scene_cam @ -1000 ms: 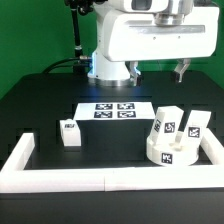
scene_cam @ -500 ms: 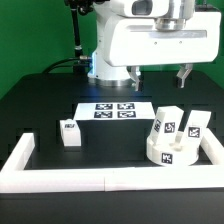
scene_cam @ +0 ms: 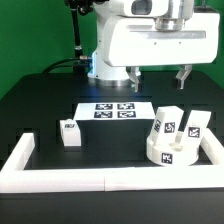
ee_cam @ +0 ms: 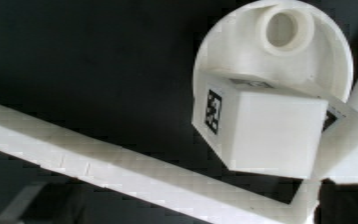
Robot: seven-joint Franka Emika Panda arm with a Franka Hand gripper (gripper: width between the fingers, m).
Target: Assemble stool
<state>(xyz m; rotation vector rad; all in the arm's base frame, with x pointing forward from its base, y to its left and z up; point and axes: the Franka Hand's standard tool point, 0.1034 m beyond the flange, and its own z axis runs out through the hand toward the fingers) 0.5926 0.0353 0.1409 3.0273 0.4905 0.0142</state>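
Surface: matte black table top. A green curtain hangs behind it. A white border wall runs along the lower edge of the exterior frame and turns up at both ends.

Arm: the white robot base sits at upper middle. The gripper hangs above the table toward the exterior view's right. Its two fingers stand wide apart with nothing between them.

Counts, exterior view:
- Seat: one thick round white disc, lower right, close against the right arm of the wall, one tag on its front face.
- Leg blocks: three. One lone leg block lies on its side at the exterior view's left, well apart from the seat. Two more, the taller block and the tilted block, rise at the seat's far rim, side by side. From here I cannot tell whether they stand on the disc or just behind it.
- Marker board: one, flat at centre, four tags.

Wrist view: the seat shows an oval hole near its rim. A tagged block overlaps the disc. The wall crosses the frame diagonally. The fingers are not clearly visible here.
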